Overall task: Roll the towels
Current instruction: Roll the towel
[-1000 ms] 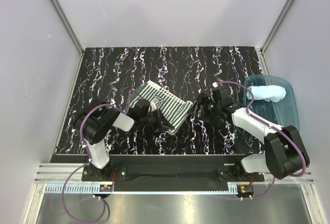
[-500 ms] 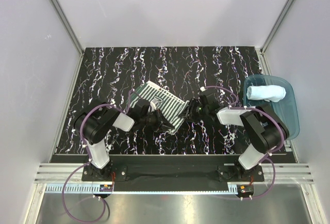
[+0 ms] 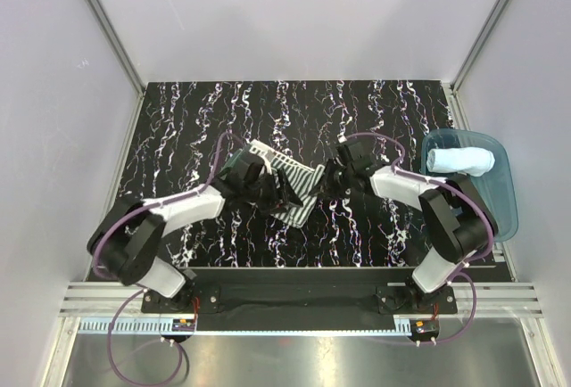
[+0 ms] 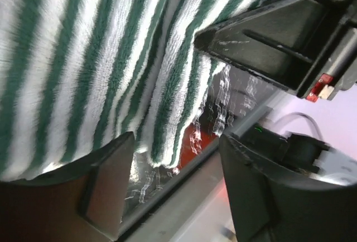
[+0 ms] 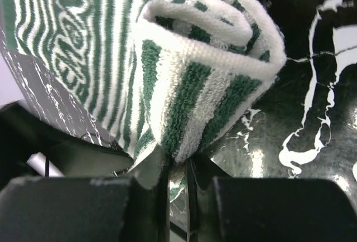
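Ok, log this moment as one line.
left gripper: open, at striped towel | right gripper: shut on its curled edge | pale blue towel: in tray

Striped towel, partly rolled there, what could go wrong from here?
The right gripper pinches only a thin edge of the striped towel, so it could slip out and the loose roll uncurl. The left gripper is open, so that end is free and may drag unevenly. Both grippers sit close together and could bump.

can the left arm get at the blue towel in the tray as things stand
Probably not. The blue towel lies in the tray at the far right, and the right arm and striped towel sit between it and the left end effector.
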Available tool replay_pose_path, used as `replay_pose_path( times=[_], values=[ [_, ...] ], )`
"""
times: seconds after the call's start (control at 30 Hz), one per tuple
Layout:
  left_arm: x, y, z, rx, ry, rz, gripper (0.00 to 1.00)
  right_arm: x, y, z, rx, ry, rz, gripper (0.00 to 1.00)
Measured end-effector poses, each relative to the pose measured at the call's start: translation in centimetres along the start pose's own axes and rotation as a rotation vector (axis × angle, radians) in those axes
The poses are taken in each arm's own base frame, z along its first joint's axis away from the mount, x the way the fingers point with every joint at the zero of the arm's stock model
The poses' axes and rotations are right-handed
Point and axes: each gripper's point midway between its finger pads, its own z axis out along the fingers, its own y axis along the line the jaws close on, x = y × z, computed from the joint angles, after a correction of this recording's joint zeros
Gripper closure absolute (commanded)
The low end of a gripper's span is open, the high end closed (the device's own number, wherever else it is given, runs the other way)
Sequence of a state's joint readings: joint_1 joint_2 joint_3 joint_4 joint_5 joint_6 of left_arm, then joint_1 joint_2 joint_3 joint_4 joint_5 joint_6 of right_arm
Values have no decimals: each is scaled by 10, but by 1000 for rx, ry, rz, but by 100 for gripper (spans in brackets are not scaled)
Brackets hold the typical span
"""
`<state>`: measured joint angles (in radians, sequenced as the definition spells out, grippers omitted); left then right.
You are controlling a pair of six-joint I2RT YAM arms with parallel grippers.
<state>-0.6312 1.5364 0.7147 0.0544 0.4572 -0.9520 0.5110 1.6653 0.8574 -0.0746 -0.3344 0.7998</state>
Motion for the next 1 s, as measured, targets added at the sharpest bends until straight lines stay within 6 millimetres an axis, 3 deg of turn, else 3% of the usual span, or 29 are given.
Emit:
replay_pose_path(
  times=[0.1,0.2,0.4,0.77,1.0],
  values=[
    [-16,-10,-18,-114,-95,132,27,-7,8,-7,28,13,-26,94],
    [-15,-30,-31,-198,-175,308,28,-6,8,-13,66,38,-33,93],
    [13,-55,-45,-305,-291,659,28,2,1,-20,154,109,-32,93],
    [56,-32,-6,-478,-275,1005,27,15,-13,-19,240,194,-19,94],
    [58,-25,16,-506,-269,1054,27,17,-13,-20,240,200,-18,94]
  ],
)
